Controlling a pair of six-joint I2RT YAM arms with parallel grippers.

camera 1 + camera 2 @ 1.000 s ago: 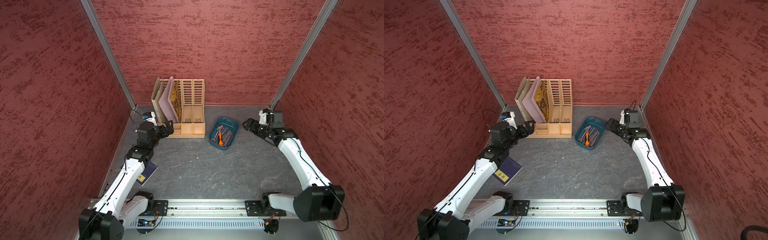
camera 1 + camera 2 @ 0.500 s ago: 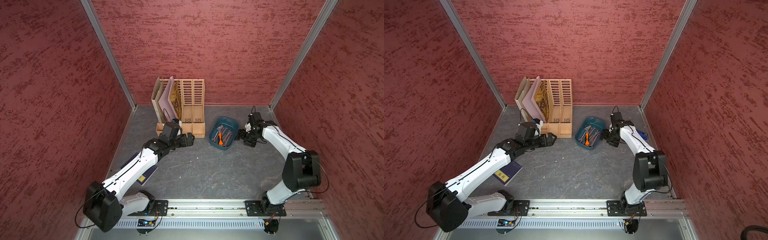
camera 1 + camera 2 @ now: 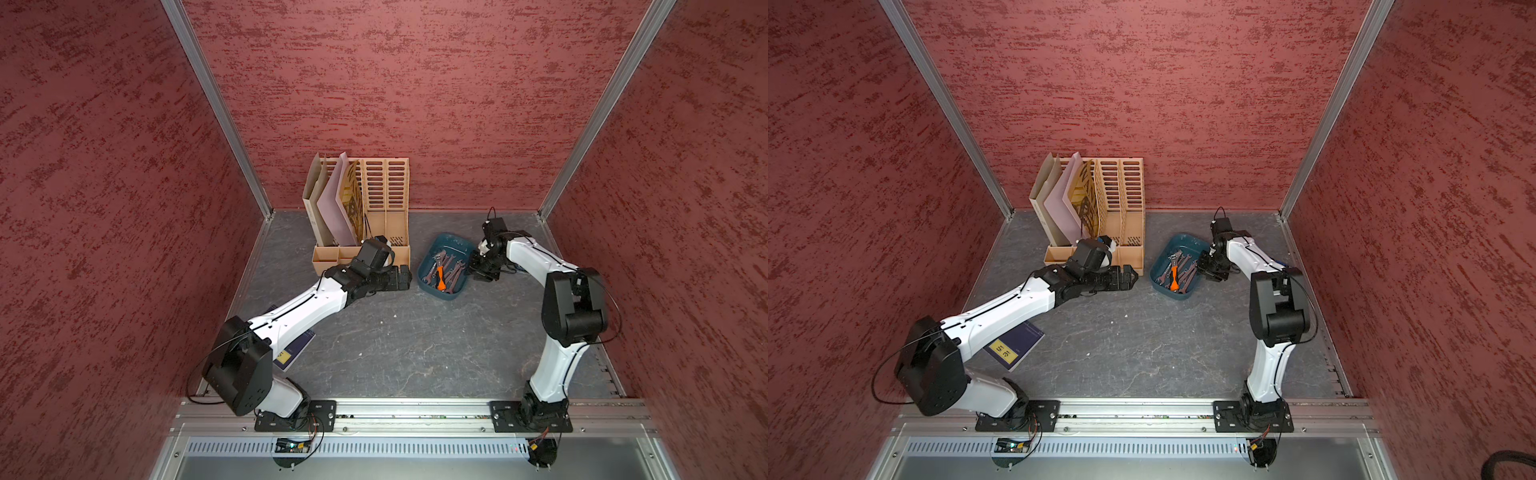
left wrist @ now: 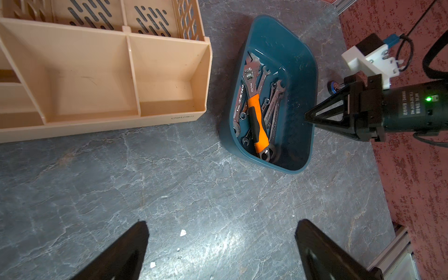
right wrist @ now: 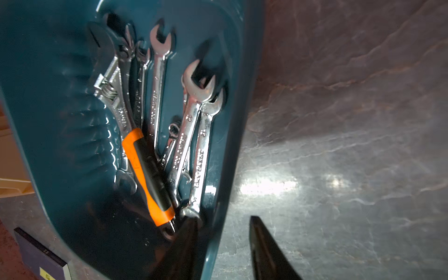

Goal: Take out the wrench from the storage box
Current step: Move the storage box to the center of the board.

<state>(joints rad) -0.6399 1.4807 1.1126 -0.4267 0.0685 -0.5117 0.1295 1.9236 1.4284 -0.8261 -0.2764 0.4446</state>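
Currently, box (image 3: 453, 243) right of centre in both top views, orange-handled wrench (image 3: 439, 277) inside it, left gripper (image 4: 221, 221) wide open, right gripper (image 5: 221, 218) astride box wall, clamping cannot be told.

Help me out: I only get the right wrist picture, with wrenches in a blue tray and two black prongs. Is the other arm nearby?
Observer: Yes, the left gripper faces the storage box with its jaws wide apart, short of the rim.
Operator: What is the beige bit at the edge?
Observer: A slotted file organizer holding folders, standing beside the box.
Operator: And that dark corner with a yellow label?
Observer: A book lying flat, partly under the left arm.
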